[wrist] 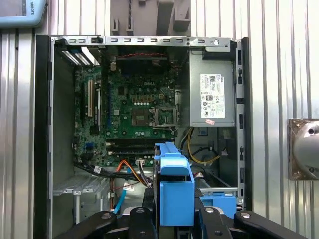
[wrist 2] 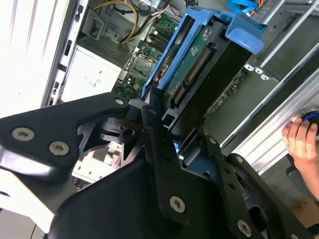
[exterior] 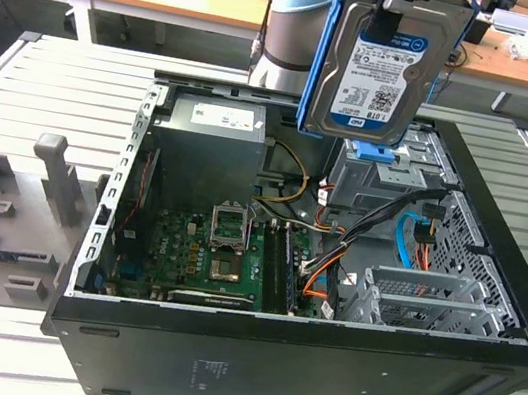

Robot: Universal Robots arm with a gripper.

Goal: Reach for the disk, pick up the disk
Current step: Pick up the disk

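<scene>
Presently, item one: the disk (exterior: 382,65), a flat rectangular silver-grey hard drive with a white-and-blue barcode label, framed by a blue plastic carrier rail. Location: in the exterior view it hangs upright in the air, label face outward, well above the open black computer case (exterior: 297,365), clear of the drive bays and wiring beneath. Status: lifted; the reach and the pick-up both appear done, as far as these views allow a judgement.

Item two: the black metal gripper (wrist 2: 174,142). Its jaws stand narrow, clamped on the carrier's edge. In the second wrist view the drive runs straight out from between them, connector edge and green circuit board exposed. In the first wrist view the blue carrier (wrist: 174,191) rises from between the black finger linkages.

Item three: the case interior. Green motherboard (wrist: 132,107) with bare processor socket, grey boxed power supply (wrist: 212,94), orange and blue cables, a blue empty carrier in the bay (exterior: 373,153).

Item four: surroundings. A slatted pale-grey metal desk (exterior: 50,81) carries the case; a grey slotted plastic stand (exterior: 60,174) sits on it toward the exterior view's left. A person's hand (wrist 2: 301,139) rests at the desk edge in the second wrist view, well apart from the drive.
</scene>
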